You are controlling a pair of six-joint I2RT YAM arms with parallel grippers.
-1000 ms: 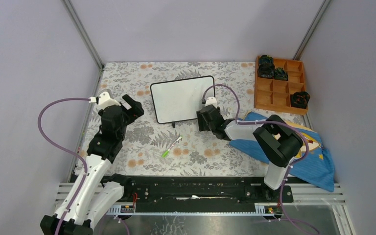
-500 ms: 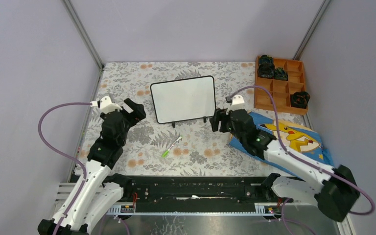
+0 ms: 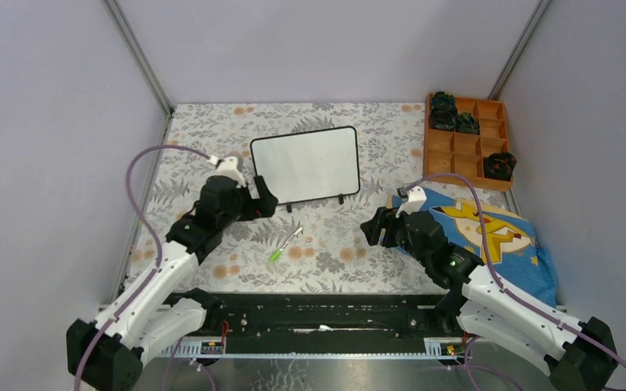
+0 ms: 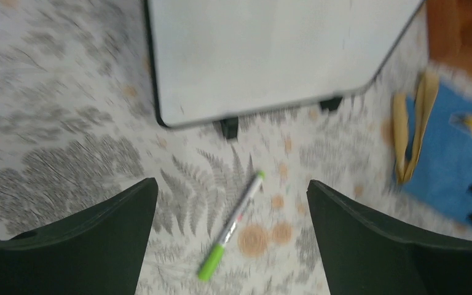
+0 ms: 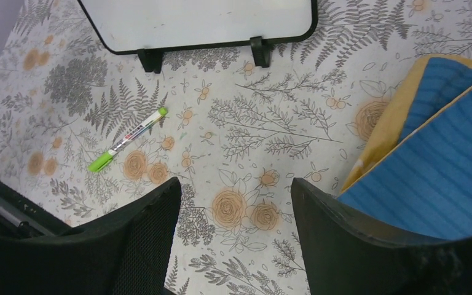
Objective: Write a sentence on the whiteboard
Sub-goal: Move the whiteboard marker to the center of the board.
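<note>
Lying slantwise just before the blank whiteboard (image 3: 306,163), green cap (image 4: 209,269) nearward, the marker (image 3: 285,243) sits below the left gripper (image 4: 230,184), its jaws wide and empty. The right gripper (image 5: 235,183), also spread open, hangs farther off

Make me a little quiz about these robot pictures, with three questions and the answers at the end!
1. True or false: the whiteboard has green words written on it.
2. Pick one. Where is the green pen? A: on top of the whiteboard. B: lying on the table, in front of the whiteboard. C: inside a cup.
3. Fill the gap: the left gripper and the right gripper are both ____ and hold nothing.

Key: 1 false, the whiteboard is blank. 2 B. 3 open.
</note>
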